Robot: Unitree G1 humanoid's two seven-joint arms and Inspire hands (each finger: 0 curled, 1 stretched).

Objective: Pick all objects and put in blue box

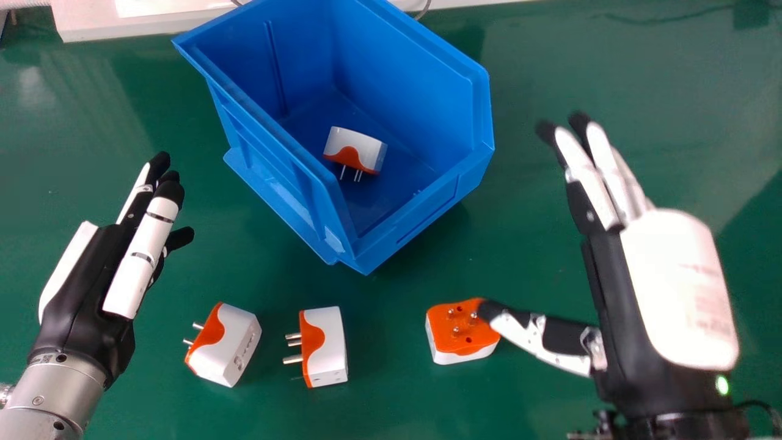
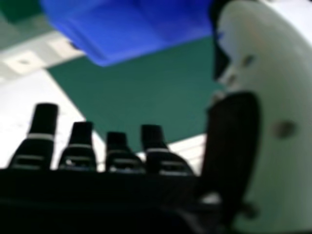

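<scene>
Three plugs, blue box on green tabletop; white panel beyond.

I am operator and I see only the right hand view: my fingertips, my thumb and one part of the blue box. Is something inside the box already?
Observer: Yes, one plug adapter lies in the blue box.
Operator: And outside of it, how many?
Observer: Three on the green table: left adapter, middle adapter, right adapter.
Operator: Is something near to the last one?
Observer: Yes, the right hand's thumb overlaps it in the head view; touching, I cannot tell.
</scene>
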